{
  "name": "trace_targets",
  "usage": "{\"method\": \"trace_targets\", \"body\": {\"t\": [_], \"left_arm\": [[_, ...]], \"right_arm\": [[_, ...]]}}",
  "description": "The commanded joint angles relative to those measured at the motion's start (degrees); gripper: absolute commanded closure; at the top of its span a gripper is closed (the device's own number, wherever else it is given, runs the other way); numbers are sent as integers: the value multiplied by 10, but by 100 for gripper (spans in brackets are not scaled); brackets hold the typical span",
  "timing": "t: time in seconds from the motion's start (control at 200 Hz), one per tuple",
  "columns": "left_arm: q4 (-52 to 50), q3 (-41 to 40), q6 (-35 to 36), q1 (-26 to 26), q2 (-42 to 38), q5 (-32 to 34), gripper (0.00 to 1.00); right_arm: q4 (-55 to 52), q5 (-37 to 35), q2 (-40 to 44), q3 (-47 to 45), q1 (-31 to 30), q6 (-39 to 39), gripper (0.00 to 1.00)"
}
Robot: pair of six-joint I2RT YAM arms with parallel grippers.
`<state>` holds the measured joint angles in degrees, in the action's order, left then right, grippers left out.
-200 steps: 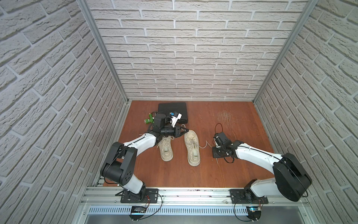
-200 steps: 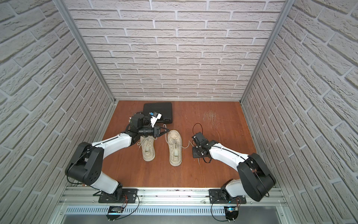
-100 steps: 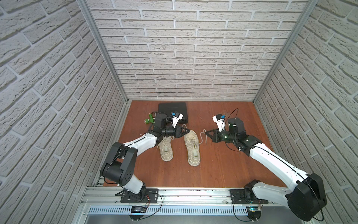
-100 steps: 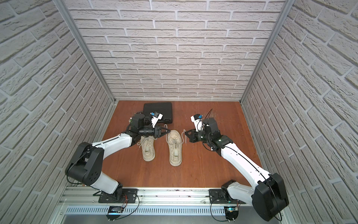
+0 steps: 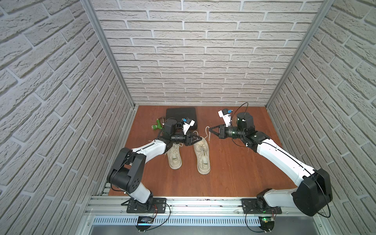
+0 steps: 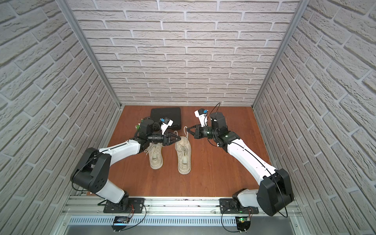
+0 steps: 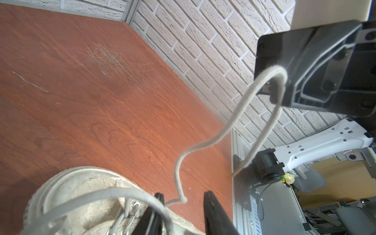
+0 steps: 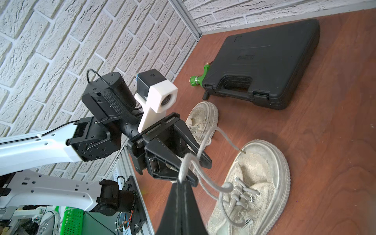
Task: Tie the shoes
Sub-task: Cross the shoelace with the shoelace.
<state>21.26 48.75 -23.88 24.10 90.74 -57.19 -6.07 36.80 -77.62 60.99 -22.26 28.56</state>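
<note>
Two beige shoes stand side by side on the wooden floor, toes toward the back wall: the left shoe (image 5: 174, 155) (image 6: 155, 157) (image 8: 203, 116) and the right shoe (image 5: 202, 157) (image 6: 184, 158) (image 8: 264, 173) (image 7: 81, 193). My right gripper (image 5: 210, 129) (image 6: 187, 129) (image 8: 182, 181) is shut on a cream lace (image 8: 205, 177) (image 7: 240, 114) of the right shoe and holds it lifted in a loop above the toe. My left gripper (image 5: 200, 139) (image 6: 180, 138) (image 7: 183, 197) hovers open over that toe, facing the right one. A lace strand drapes over one of its fingers (image 7: 154, 215).
A black plastic case (image 5: 181, 115) (image 6: 165, 116) (image 8: 264, 61) lies against the back wall behind the shoes. A green hose fitting (image 5: 156, 126) (image 8: 198, 78) lies beside its left end. Brick walls close in three sides; a metal rail (image 5: 203, 203) runs along the front.
The right arm rose from the floor right of the shoes and swung left and back, lifting the lace. The left jaws have spread apart; the left arm has barely moved.
</note>
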Motion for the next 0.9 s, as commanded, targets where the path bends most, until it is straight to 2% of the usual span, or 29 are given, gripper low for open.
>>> {"method": "trace_targets", "body": {"t": [0.0,0.895], "left_arm": [[25,18,13,6,10,-19,62],[-59,70,78,27,54,-8,59]], "right_arm": [[48,22,-11,18,2,11,97],[62,53,-29,34,-2,29,97]]}}
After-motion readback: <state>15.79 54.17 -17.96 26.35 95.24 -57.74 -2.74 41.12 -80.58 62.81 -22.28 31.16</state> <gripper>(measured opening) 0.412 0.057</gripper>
